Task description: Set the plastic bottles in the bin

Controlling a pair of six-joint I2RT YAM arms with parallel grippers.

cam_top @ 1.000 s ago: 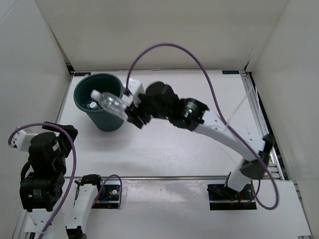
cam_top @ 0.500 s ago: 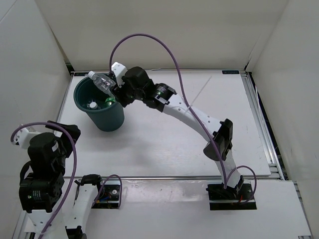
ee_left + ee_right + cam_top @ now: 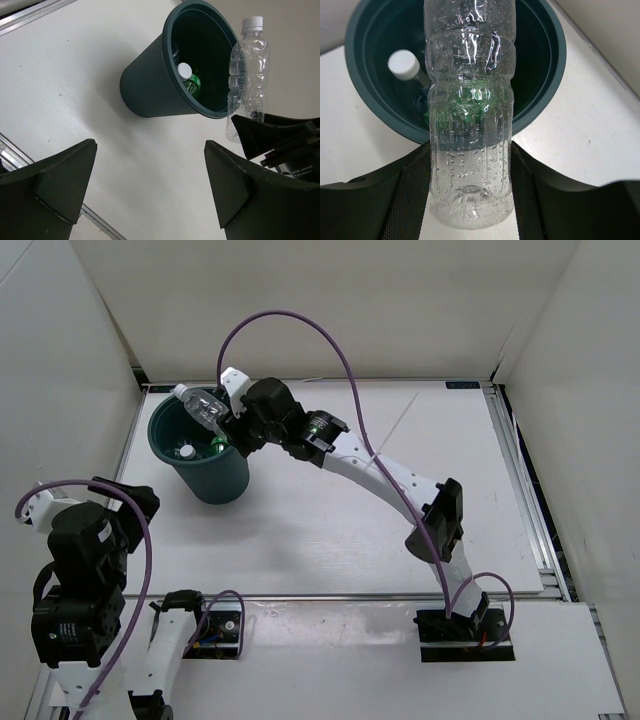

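The dark teal bin (image 3: pixel 222 480) stands at the table's far left and also shows in the left wrist view (image 3: pixel 150 85) and the right wrist view (image 3: pixel 555 65). My right gripper (image 3: pixel 228 418) is shut on a clear plastic bottle (image 3: pixel 203 407), holding it over the bin's far rim, cap pointing left. The bottle fills the right wrist view (image 3: pixel 470 125) between the fingers (image 3: pixel 405 200) and shows in the left wrist view (image 3: pixel 247 75). Inside the bin lie a clear bottle with a white cap (image 3: pixel 404 66) and a separate green item. My left gripper (image 3: pixel 150 190) is open and empty, high above the table's near left.
White walls close in the table on the left, back and right. Aluminium rails (image 3: pixel 520 470) run along the right and near edges. The right arm's purple cable (image 3: pixel 300 325) arches over the back of the table.
My right gripper carried the bottle from the bin's right rim down and left to above the bin's far rim a second ago, then hardly moved. The left arm shifted slightly.
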